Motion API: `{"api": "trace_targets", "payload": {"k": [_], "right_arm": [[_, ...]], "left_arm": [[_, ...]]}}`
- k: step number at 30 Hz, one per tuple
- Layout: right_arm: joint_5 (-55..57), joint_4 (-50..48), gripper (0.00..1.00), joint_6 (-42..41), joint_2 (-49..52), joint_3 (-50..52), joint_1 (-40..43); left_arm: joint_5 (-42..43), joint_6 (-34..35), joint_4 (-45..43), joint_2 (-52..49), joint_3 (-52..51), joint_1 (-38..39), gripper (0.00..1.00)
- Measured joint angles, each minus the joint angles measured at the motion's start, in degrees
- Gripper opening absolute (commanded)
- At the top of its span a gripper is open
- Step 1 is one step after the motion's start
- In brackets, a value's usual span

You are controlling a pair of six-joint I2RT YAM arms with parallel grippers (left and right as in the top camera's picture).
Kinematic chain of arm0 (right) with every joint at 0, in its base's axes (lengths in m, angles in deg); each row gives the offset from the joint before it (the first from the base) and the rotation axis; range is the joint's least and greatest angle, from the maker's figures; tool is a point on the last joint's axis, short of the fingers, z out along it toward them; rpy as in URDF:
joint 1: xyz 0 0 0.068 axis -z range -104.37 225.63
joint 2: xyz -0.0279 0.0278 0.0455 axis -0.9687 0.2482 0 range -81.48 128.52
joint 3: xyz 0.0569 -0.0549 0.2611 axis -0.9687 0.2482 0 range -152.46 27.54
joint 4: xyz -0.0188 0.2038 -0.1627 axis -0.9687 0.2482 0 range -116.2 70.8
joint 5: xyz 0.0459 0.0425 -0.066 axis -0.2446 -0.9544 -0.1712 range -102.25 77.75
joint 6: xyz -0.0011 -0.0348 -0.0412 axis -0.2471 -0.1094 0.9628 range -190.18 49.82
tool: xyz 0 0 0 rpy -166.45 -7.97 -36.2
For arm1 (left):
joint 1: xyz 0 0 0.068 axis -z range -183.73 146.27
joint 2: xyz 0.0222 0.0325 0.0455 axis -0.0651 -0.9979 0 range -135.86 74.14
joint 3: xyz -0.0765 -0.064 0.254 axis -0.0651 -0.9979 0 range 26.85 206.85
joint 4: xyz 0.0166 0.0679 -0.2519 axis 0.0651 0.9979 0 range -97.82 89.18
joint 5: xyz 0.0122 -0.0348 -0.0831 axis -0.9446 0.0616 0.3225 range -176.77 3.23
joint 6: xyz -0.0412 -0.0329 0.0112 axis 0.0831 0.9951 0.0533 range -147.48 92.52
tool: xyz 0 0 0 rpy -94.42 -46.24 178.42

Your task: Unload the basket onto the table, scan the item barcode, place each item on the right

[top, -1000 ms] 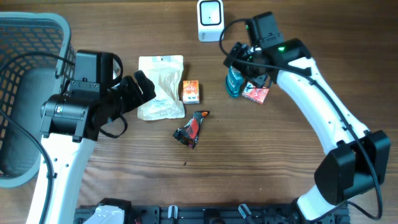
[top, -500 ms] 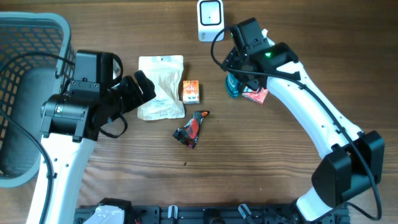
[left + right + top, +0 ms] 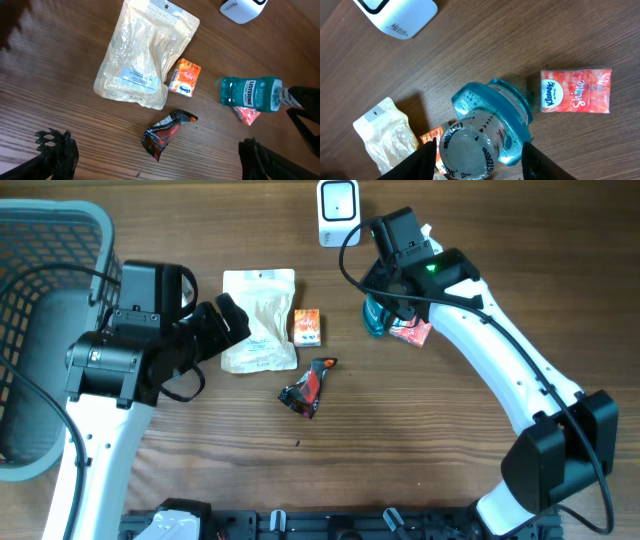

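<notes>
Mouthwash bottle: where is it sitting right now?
Overhead, the mouthwash bottle is right of centre, straddled by the right end effector, beside the red tissue pack and near the white scanner.

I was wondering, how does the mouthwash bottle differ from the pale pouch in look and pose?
The mouthwash bottle is teal and stands upright; the pouch is pale and lies flat on the table. The bottle sits between the fingers of the right gripper; no gripper holds the pouch. Both carry a printed label.

The table (image 3: 420,430) is made of matt, grained wood. The bottle (image 3: 512,107) is formed of glossy translucent plastic, the pouch (image 3: 142,55) of crinkled film, the upper-left basket (image 3: 45,255) of plastic mesh.
</notes>
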Motion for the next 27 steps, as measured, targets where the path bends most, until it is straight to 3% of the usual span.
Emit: {"api": "trace_targets", "payload": {"k": [14,18,27], "right_arm": [[1.2,-1.7,0.55,-0.4,2.8,0.0,0.0],[1.4,-1.7,0.5,-0.2,3.3,0.0,0.0],[1.8,-2.0,0.48,6.5,3.3,0.0,0.4]], "left_arm": [[0.0,0.0,0.0,0.0,0.0,0.0,1.0],[0.0,0.0,0.0,0.0,0.0,0.0,1.0],[0.0,0.0,0.0,0.0,0.0,0.0,1.0]]}}
